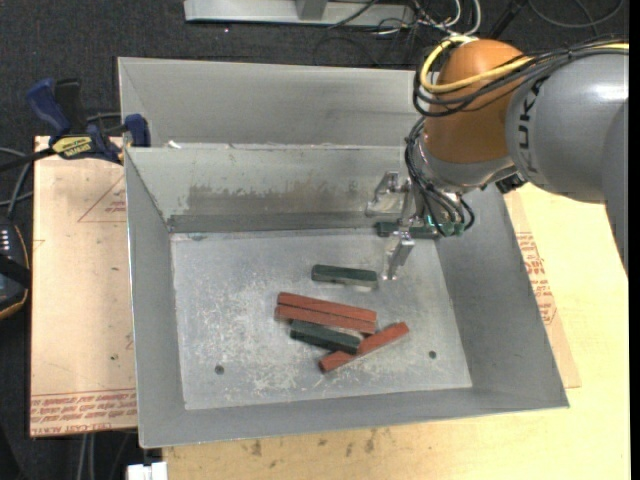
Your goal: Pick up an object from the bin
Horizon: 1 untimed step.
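This looks like a robot lab or a workshop, not a home. A big grey robot arm [575, 128] with an orange cover [475, 103] and yellow wires [436, 60] reaches into a grey metal bin [260, 93], and the floor [60, 28] around it is dark. Loose black wires [425, 3] and the flat foot of a metal stand [290, 8] lie on the floor behind the bin.

grey metal bin [230, 318]: dull, scuffed | red-brown rectangular bars [326, 311]: matt, smooth | dark green rectangular bars [343, 274]: matt | orange domed wrist cover [478, 103]: glossy
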Each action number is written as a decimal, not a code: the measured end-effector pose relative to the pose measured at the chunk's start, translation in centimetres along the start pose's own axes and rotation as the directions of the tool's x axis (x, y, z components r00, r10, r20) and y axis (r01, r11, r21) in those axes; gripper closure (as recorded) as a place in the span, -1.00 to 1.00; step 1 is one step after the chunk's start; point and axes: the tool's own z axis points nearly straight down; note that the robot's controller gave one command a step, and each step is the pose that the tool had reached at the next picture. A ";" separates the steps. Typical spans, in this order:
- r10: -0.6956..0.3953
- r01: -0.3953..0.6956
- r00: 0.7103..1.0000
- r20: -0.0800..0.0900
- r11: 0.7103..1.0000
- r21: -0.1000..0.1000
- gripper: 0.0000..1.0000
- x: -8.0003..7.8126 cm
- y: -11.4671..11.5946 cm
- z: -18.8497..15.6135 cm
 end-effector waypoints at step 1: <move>-0.011 0.011 1.000 0.026 1.000 0.001 1.00 2.6 3.4 6.6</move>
